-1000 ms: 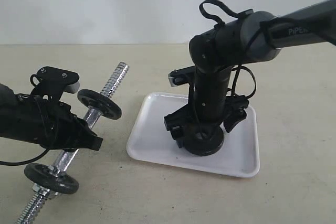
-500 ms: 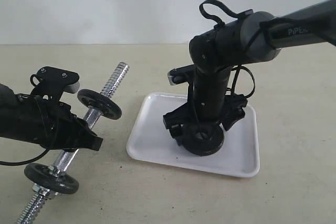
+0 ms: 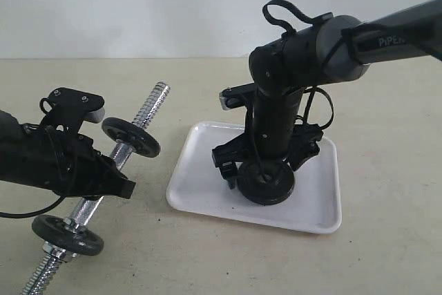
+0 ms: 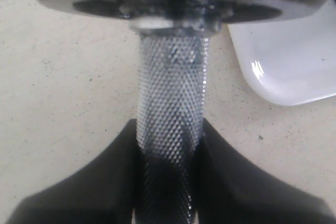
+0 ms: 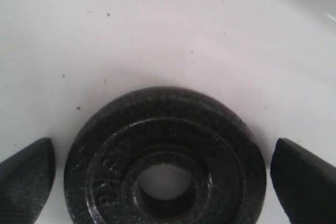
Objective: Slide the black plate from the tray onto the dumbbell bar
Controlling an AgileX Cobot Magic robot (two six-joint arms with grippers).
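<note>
Pale wall behind, beige table below. White tray sits right of centre, flat on the table.

Black plate lies flat inside the tray, toward its near side, hole up. Same spot as a second ago.

Right claw points straight down over the plate. Its fingers are spread wide, one on each side of the rim, just clear of it in the wrist view. Nothing is held. Against the earlier frames the wrist sits slightly higher and a touch further left.

Left claw is clamped on the knurled middle of the dumbbell bar, which runs slantwise left of the tray. One disc sits on the bar beyond the claw, another near the lower end. Bar, discs and left arm unchanged from before.
</note>
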